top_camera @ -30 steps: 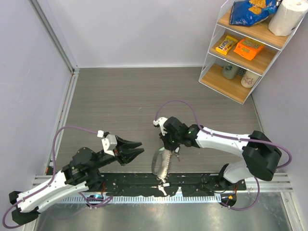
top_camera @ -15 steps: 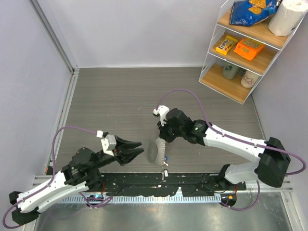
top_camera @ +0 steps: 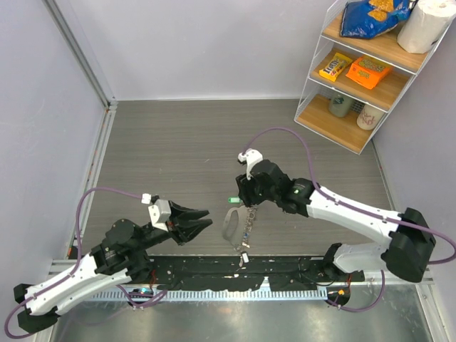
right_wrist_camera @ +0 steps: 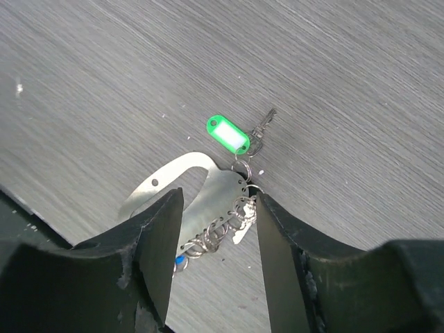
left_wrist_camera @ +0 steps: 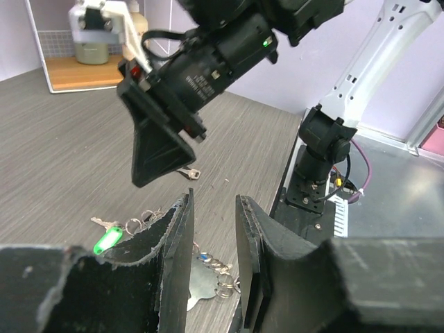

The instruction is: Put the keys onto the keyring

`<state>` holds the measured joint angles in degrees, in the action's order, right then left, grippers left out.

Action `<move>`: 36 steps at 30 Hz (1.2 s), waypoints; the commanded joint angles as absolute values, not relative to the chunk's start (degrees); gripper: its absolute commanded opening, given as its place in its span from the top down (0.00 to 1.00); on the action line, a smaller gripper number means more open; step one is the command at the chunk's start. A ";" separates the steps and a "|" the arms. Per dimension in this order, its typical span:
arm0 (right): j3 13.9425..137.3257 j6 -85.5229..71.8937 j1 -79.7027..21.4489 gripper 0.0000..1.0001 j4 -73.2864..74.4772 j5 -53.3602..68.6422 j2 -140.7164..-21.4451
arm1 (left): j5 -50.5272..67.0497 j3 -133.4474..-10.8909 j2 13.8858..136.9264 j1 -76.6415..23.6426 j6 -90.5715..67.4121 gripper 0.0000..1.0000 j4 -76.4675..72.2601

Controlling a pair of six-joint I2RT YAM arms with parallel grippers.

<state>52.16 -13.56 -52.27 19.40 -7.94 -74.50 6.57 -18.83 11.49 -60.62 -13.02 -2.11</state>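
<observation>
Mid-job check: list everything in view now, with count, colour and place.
keyring: one, pale silvery, flat on the table under the right gripper
ring chain: one, silvery, along the keyring
green tag: one, green, beside the keyring
keys: at least two, silver, one by the green tag, one below the right gripper
table: one, grey wood-grain, under everything
shelf: one, white wire with wooden boards, far right corner
snack bag: one, blue, top board
paper roll: one, white, top board
boxes: two, yellow and orange, middle board
jar, mug: one each, pale, bottom board
left gripper: one, black, open, empty, left of the keyring
right gripper: one, black, open, above the keyring
</observation>
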 commanded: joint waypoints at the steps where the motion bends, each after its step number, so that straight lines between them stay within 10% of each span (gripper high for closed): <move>1: 50.10 -14.15 -52.29 0.47 20.03 -3.98 -68.39 | 5.80 -19.34 12.74 -60.56 -12.48 0.65 -4.22; 20: 37.71 -16.95 -57.82 0.48 20.31 10.72 -62.75 | 5.89 -19.42 15.56 -60.56 -15.82 0.60 -6.41; 36: 38.50 -19.78 -60.21 0.53 13.98 -7.03 -68.28 | 5.36 -20.48 14.42 -60.56 -17.93 0.57 -4.04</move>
